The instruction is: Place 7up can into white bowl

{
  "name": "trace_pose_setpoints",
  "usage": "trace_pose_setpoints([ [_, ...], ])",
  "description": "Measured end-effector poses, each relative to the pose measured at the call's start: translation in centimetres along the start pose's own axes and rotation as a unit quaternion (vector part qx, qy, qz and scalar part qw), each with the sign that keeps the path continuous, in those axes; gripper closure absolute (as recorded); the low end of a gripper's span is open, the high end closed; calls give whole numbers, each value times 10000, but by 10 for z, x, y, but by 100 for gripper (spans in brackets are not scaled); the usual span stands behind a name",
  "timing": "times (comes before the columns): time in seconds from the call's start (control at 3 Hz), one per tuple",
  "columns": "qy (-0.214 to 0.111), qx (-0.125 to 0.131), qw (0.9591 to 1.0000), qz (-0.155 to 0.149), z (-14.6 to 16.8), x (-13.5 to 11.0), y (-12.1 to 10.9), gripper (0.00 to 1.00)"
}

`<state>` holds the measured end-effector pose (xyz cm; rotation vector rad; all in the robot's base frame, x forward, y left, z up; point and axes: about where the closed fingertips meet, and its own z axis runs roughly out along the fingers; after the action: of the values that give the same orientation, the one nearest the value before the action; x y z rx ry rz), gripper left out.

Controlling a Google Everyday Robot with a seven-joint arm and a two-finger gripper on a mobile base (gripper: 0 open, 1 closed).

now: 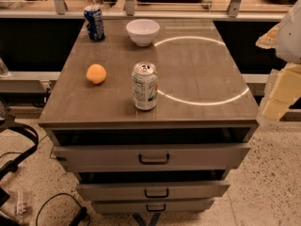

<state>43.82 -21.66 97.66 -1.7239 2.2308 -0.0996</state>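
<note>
Camera view showed, nearest at the bottom of the frame, a speckled floor (275, 192) with a black cable (47, 202) looping at the lower left. Above it stood a grey cabinet with three drawers (94, 157), each with a dark handle; the top two were pulled out a little, with a dark gap above each.

On the cabinet top (207, 65), the 7up can (144, 86) stood upright near the front edge, slightly left of centre, its silver pull-tab top facing up. It touched nothing else. An orange (96, 73) lay to its left and a little further back, well apart from it. A thin bright ring of light (207, 102) curved across the right half of the top, its near arc passing just beside the can.

Further back, the white bowl (142, 32) sat upright and empty near the rear edge, roughly in line with the can. A blue can (94, 22) stood upright at the rear left corner.

The gripper (281, 91) appeared as pale cream shapes at the right edge of the frame, off the side of the cabinet and well apart from the can. It was fully open, and nothing could be seen in it.
</note>
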Motion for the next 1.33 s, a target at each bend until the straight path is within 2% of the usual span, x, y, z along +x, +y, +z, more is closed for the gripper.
trace_pose_setpoints([
  [0.33,0,0,10000,0,0,0,0,0],
  [0.67,-500,36,9987,75,6,-9,-4,0],
  [1.0,-1961,211,9803,109,38,-28,-26,0],
  [1.33,-3393,253,9403,105,61,-61,-32,0],
])
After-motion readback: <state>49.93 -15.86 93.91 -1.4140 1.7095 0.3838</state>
